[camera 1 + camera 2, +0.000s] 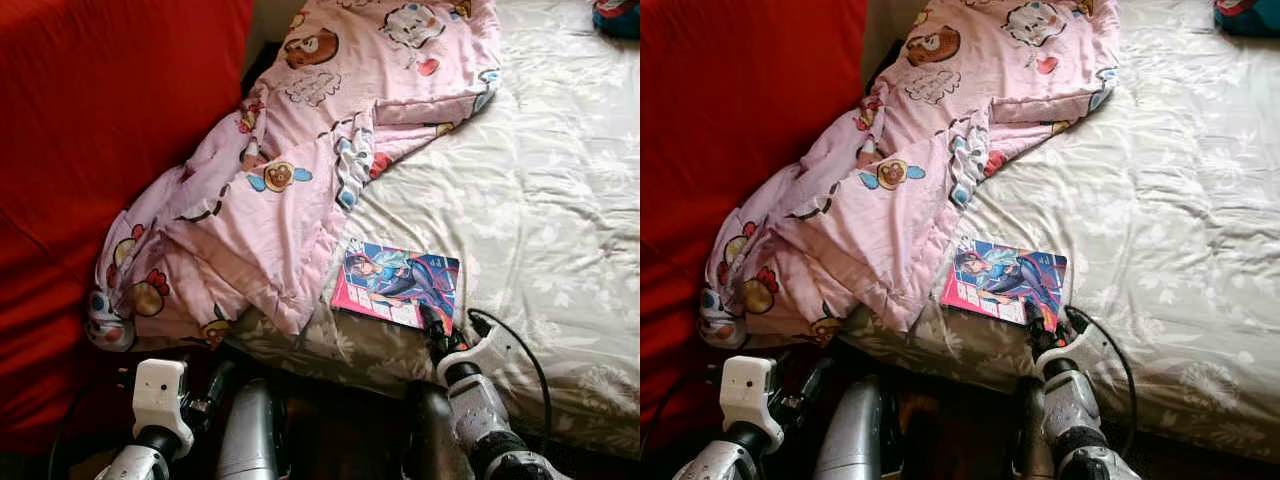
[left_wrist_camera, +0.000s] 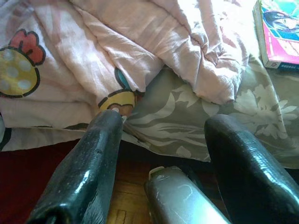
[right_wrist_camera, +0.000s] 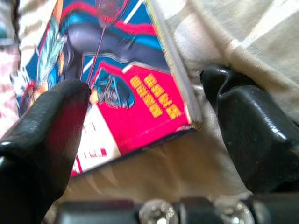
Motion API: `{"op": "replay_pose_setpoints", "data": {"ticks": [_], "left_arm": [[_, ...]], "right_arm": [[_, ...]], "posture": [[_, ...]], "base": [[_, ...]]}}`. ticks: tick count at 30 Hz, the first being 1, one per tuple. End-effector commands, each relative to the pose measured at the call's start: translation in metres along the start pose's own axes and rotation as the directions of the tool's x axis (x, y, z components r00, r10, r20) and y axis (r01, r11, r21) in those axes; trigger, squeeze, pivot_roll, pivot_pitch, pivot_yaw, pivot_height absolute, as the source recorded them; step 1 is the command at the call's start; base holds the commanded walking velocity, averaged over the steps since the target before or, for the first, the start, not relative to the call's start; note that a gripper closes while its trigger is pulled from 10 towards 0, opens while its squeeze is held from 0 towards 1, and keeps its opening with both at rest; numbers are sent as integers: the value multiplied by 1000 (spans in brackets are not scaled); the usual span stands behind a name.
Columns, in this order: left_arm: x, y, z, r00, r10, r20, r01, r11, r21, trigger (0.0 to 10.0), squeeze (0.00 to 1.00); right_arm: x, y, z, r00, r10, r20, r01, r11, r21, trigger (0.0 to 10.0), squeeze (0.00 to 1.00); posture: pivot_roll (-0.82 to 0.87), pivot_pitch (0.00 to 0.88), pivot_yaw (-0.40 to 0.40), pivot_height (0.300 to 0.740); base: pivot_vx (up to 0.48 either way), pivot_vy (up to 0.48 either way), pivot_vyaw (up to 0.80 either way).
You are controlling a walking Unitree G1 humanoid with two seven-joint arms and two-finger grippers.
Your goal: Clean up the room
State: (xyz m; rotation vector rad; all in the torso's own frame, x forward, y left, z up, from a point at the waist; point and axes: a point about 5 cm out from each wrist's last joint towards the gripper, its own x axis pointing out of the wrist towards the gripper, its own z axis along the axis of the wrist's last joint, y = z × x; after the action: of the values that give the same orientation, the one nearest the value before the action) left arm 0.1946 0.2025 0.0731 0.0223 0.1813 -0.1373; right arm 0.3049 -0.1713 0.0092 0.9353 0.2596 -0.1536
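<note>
Lower centre of the frame, a thin, glossy pink-and-blue comic book lay flat on the floral grey bed. The right end effector, released, straddled its near corner; stiff, light, probably slippery, so best pinched at that edge.

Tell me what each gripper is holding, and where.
Nothing is held. The right gripper is open around the near corner of the book on the bed, not yet closed. The left gripper is open, low by the pink blanket.
</note>
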Motion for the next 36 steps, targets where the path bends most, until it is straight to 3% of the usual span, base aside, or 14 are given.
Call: {"op": "replay_pose_setpoints", "data": {"ticks": [1,4,9,15,21,22,30,36], "left_arm": [[-7,1,-4,999,-2,-35,2,1000,9,10000,0],[-10,1,-3,999,-3,-41,3,1000,11,10000,0],[-12,0,-4,999,-2,-48,3,1000,12,10000,0],[-14,0,-3,999,-2,-52,3,1000,18,10000,0],[-13,1,-4,998,0,-57,1,1000,21,10000,0],[-12,1,-4,998,0,-57,1,1000,22,10000,0],[-6,-2,-5,999,-10,-46,12,1000,28,10000,0],[-3,-2,-6,999,-10,-43,11,999,31,10000,0]], "right_arm": [[-9,-14,-18,994,-83,-69,89,991,96,10000,0],[-6,-5,-24,993,-23,-117,37,992,118,10000,0],[-4,11,-39,973,63,-223,-48,996,73,10000,0],[0,24,-41,963,125,-240,-107,991,86,10000,0],[2,26,-37,967,133,-216,-116,989,86,9647,0],[2,24,-34,971,121,-205,-106,991,83,0,0],[0,13,-27,983,81,-164,-66,993,95,0,0],[1,13,-22,989,78,-128,-65,993,103,0,0]], "posture": [[240,291,104,572],[242,295,103,572],[250,298,100,572],[252,298,100,572],[249,289,98,572],[245,286,97,572],[234,265,95,572],[226,247,89,572]], "base": [[0,0,0],[0,0,0],[0,0,0],[0,0,0],[0,0,0],[0,0,0],[0,0,0],[0,0,0]]}}
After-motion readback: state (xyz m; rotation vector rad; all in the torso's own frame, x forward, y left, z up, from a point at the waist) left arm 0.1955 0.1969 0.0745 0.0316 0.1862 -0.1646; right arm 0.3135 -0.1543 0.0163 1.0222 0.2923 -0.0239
